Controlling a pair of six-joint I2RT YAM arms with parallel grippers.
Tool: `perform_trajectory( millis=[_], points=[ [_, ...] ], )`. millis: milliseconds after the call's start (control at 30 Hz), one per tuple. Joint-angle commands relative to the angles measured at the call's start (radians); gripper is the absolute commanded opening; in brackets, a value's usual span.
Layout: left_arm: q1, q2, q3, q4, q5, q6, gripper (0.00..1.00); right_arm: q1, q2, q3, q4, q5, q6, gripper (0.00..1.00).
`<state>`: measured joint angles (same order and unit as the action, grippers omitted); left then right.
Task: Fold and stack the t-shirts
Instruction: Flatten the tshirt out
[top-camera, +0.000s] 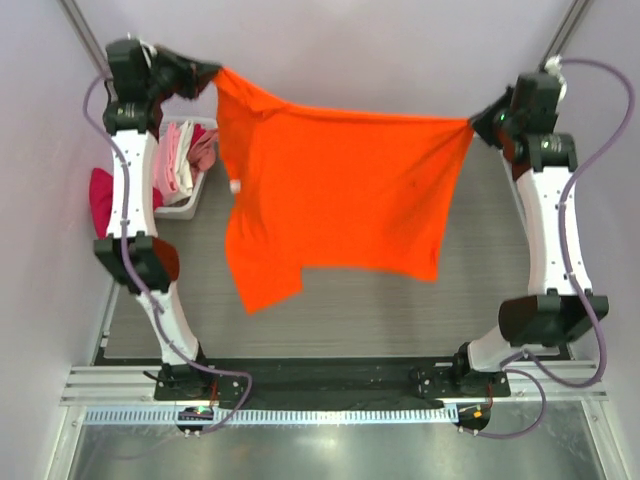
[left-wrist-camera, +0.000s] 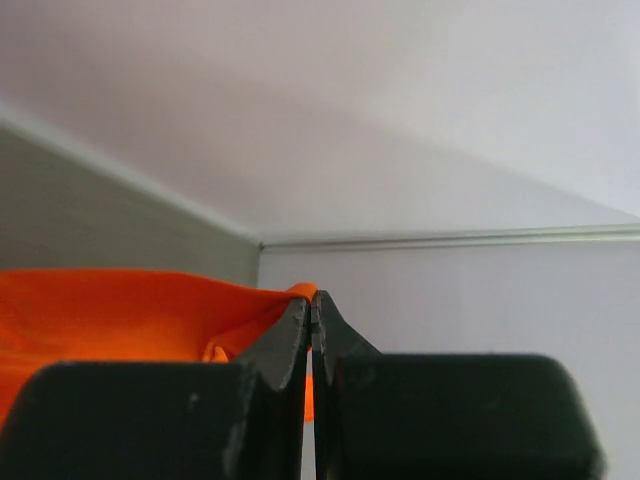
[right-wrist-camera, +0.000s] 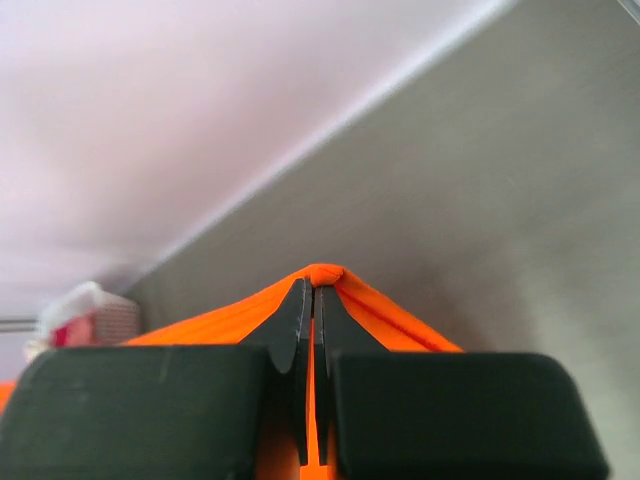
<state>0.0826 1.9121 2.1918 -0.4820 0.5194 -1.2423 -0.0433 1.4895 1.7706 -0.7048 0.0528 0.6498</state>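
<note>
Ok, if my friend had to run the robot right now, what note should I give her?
Left hand: shut on one corner of the orange t-shirt.
Right hand: shut on the other corner; the shirt hangs stretched between them over the table.
Other t-shirts: pink and white ones in the white basket at far left; a magenta-red one beside it.
Done: orange shirt lifted and spread.
To do: lay it down, fold it, then fold and stack the others; no folded stack in view.

left end effector (top-camera: 203, 72): raised far-left, jaws clamped | right end effector (top-camera: 480, 120): raised far-right, jaws clamped
</note>
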Motion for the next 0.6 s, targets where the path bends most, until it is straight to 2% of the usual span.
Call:
perform_trajectory(
  millis=[0,67,133,233,300,333,400,433,467,533,567],
  points=[
    [0.014,0.094,0.501,0.062,0.022,-0.061,0.0,-0.018,0.06,0.336,0.013,-0.018,0.011,0.01],
    [0.019,0.11,0.527,0.124,0.03,-0.129,0.0,-0.032,0.119,0.447,-0.012,-0.039,0.03,0.01],
    [0.02,0.062,0.374,0.235,0.028,-0.14,0.0,-0.053,0.144,0.477,-0.01,-0.093,0.054,0.01],
    [0.02,-0.014,0.186,0.26,0.011,-0.051,0.0,-0.064,0.17,0.464,0.004,-0.139,0.054,0.01],
    [0.016,-0.063,0.05,0.267,0.039,0.006,0.0,-0.069,0.149,0.37,0.025,-0.168,0.054,0.01],
    [0.011,-0.088,-0.007,0.278,0.048,0.021,0.0,-0.07,0.135,0.258,0.074,-0.177,0.054,0.01],
    [-0.007,-0.172,-0.214,0.304,0.038,0.072,0.0,-0.079,0.076,0.132,0.129,-0.194,0.059,0.01],
    [-0.013,-0.2,-0.293,0.325,0.028,0.082,0.0,-0.082,0.054,0.004,0.178,-0.195,0.063,0.01],
    [-0.017,-0.229,-0.449,0.356,0.027,0.096,0.0,-0.092,0.035,-0.061,0.198,-0.194,0.07,0.01],
    [-0.041,-0.314,-0.596,0.375,-0.001,0.119,0.0,-0.108,-0.026,-0.254,0.249,-0.192,0.079,0.01],
    [-0.05,-0.343,-0.722,0.373,-0.01,0.136,0.0,-0.128,-0.044,-0.317,0.267,-0.2,0.086,0.01]
  ],
)
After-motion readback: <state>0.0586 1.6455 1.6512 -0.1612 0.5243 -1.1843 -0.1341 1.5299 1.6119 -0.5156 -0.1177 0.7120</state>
